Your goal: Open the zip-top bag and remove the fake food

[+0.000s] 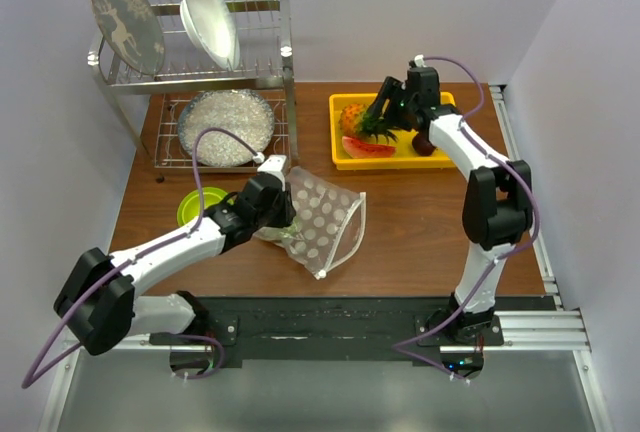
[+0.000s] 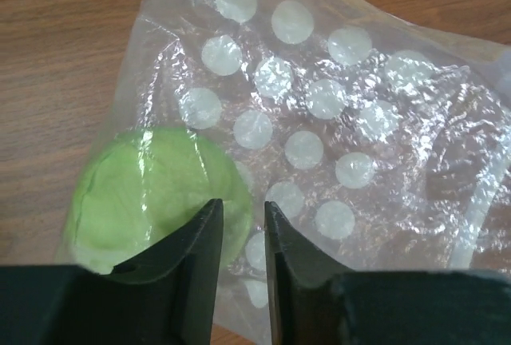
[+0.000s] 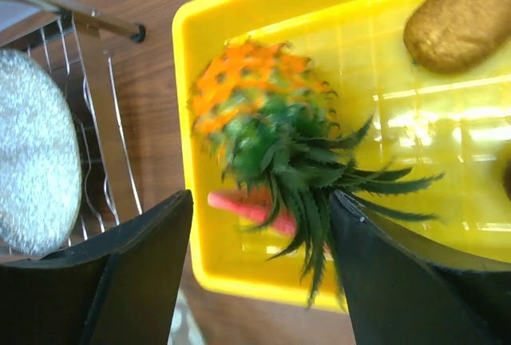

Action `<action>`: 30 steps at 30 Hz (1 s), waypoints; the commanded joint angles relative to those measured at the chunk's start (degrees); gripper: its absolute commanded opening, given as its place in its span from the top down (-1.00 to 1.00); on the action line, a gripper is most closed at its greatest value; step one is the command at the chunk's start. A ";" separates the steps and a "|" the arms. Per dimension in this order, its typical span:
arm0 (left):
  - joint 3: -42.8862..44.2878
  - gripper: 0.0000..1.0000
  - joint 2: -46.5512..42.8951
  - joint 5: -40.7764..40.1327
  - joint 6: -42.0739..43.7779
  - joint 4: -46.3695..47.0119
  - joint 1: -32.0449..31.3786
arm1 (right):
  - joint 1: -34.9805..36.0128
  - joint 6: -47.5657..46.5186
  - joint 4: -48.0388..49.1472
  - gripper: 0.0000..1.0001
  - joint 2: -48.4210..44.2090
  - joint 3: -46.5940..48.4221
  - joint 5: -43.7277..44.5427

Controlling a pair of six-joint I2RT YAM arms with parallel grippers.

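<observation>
Now finds the left gripper (image 2: 242, 209) narrowly parted over the limp, slippery zip-top bag (image 1: 325, 217) at mid-table, green round fruit (image 2: 148, 201) inside, zip edge likely the surest hold, and the right gripper (image 3: 262, 197) spread wide above the pineapple (image 3: 255, 113).

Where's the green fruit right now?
In the left wrist view, the green fruit lies inside the zip-top bag, at its left end, just ahead of the left gripper.
</observation>
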 commanded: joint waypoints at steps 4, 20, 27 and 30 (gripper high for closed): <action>5.04 0.18 -4.55 -4.12 2.14 -5.67 1.09 | 0.12 -3.02 -9.46 -0.44 -20.89 -7.57 4.15; -1.46 0.28 -9.57 -9.22 -0.23 -7.26 2.24 | 20.16 19.20 17.33 0.63 -55.90 -62.43 -3.84; -5.15 0.50 -6.84 -9.93 -1.55 -2.60 2.32 | 24.02 26.77 30.96 0.66 -47.38 -67.89 -3.85; -5.77 0.65 -5.44 -9.05 -1.90 -1.55 2.24 | 25.78 28.17 32.46 0.67 -46.31 -68.59 -1.39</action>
